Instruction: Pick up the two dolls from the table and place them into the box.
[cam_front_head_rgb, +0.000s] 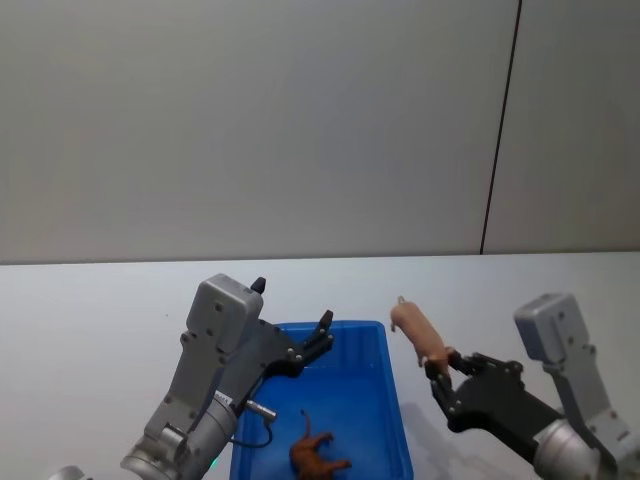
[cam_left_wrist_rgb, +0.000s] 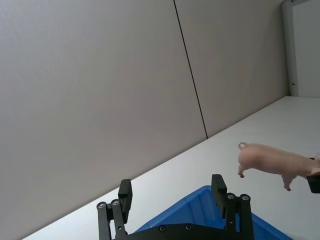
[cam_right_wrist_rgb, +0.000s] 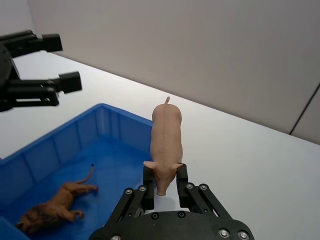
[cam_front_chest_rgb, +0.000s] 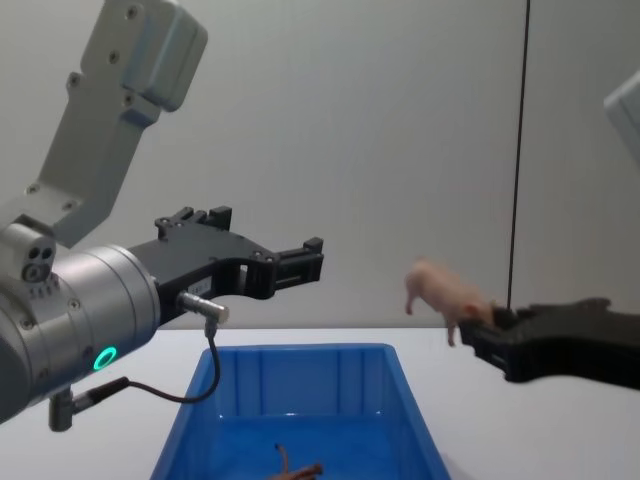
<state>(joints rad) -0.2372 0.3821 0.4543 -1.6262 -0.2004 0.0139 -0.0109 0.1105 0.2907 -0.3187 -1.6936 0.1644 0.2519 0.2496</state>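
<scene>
The pale pink pig doll (cam_front_head_rgb: 415, 330) hangs in the air just right of the blue box (cam_front_head_rgb: 392, 400), with my right gripper (cam_front_head_rgb: 440, 368) shut on its head. In the right wrist view the pig (cam_right_wrist_rgb: 166, 135) points away from the fingers (cam_right_wrist_rgb: 148, 175), over the white table (cam_right_wrist_rgb: 240, 150) beside the box rim (cam_right_wrist_rgb: 75, 140). The reddish-brown maned doll (cam_front_head_rgb: 315, 455) lies on its side on the box floor (cam_right_wrist_rgb: 52, 207). My left gripper (cam_front_head_rgb: 290, 305) hovers open above the box's far left part, holding nothing (cam_left_wrist_rgb: 171, 189).
The white table (cam_front_head_rgb: 100, 320) stretches left, right and behind the box to a plain grey wall. In the chest view the left gripper (cam_front_chest_rgb: 300, 255) hangs well above the box (cam_front_chest_rgb: 300, 380) and the pig (cam_front_chest_rgb: 445, 288) is at about the same height.
</scene>
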